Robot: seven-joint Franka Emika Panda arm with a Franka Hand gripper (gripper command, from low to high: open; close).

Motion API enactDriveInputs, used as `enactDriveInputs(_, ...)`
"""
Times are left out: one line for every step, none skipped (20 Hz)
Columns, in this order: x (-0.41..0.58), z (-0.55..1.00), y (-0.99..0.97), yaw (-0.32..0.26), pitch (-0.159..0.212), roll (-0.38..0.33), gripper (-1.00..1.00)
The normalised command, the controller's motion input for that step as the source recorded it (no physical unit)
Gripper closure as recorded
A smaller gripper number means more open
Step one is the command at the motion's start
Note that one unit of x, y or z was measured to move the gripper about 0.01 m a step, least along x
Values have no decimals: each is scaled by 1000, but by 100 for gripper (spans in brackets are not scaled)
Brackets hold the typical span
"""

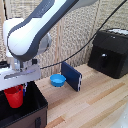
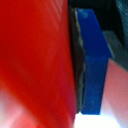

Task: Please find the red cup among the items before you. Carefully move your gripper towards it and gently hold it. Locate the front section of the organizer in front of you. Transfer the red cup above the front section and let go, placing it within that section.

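Red cup [image 1: 15, 96] above organizer [image 1: 35, 107]

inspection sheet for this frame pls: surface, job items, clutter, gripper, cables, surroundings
Surface: light wooden table.
Job's things: red cup held upright over the organizer, low in the section nearest the clasped wall; whether it touches the floor cannot be told.
Clutter: blue bowl; dark blue flat box standing on edge beside it; black appliance at the exterior view's right.
Grippers: gripper shut on the cup; blue finger pad against its wall.
Cables: black cable hanging behind the arm.
Surroundings: woven screen behind.
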Motion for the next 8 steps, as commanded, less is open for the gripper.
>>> enactDriveInputs(77,494,-140,111,0,120,-100)
enactDriveInputs(206,537,-206,83,0,166,-100)
enactDriveInputs(263,580,-249,92,0,189,-100)
enactDriveInputs(314,546,-297,55,-64,148,-100)
enactDriveInputs(334,557,-400,25,-129,112,-100)
enactDriveInputs(374,506,-346,26,-227,23,-100)
enactDriveInputs(440,423,-357,29,-261,0,-100)
enactDriveInputs(471,311,-363,43,-288,0,-100)
